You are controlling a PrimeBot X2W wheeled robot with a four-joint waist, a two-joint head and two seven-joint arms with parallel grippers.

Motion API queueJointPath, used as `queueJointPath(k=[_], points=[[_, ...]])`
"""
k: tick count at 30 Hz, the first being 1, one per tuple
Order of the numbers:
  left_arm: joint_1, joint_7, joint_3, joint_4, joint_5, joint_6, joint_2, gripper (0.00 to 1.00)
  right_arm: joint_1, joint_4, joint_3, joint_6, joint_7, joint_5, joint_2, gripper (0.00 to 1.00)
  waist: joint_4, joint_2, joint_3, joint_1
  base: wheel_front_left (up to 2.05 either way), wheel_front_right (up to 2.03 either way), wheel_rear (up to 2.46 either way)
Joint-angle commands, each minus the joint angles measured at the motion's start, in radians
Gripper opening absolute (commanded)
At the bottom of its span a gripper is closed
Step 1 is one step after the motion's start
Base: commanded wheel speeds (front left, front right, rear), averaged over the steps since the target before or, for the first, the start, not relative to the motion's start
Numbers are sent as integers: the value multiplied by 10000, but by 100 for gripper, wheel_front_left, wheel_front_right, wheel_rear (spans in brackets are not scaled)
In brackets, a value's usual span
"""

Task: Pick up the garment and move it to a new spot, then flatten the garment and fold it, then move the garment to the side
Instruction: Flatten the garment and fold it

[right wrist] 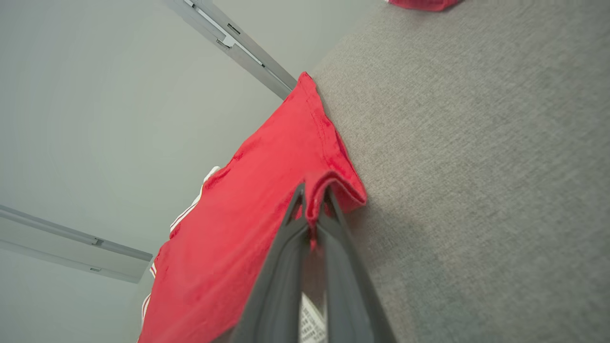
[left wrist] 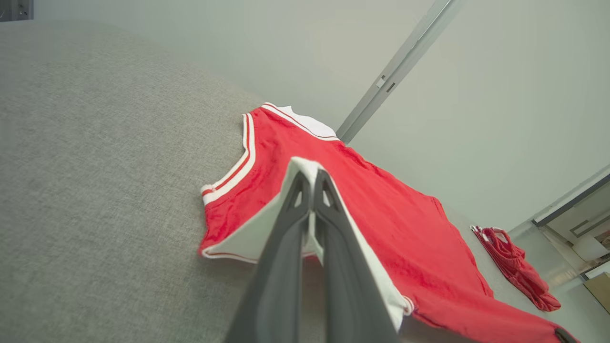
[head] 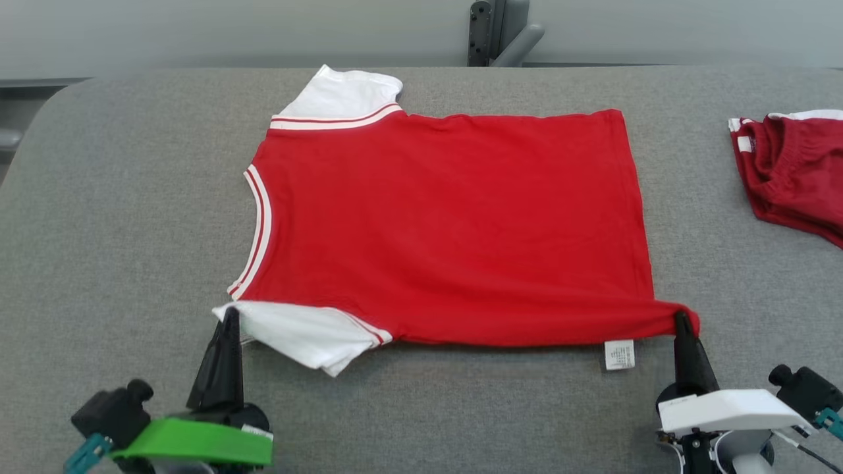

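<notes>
Your left gripper pinches the sleeve, your right gripper the hem corner, apparently holding the shirt's near edge taut for flattening.

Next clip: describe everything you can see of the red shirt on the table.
The red shirt is soft knit with white sleeves, striped neck trim and a white label at its near edge. It lies nearly flat on the grey table, neck toward the robot's left. The left gripper pinches the near sleeve; the right gripper pinches the near hem corner, drawn to a point.
</notes>
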Motion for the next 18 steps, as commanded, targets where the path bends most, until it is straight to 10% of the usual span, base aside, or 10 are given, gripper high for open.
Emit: queueJointPath(k=[1,18], points=[[-633,1,-127,262,63,-23,173,0,-321,108,-94,-6,-26,78,-24,0,101,16,270,1,0,0,0],[-4147,1,453,2673,474,-23,-684,0,-2640,1630,170,-4,-25,-378,-22,0,-3,16,1631,1,0,0,0]])
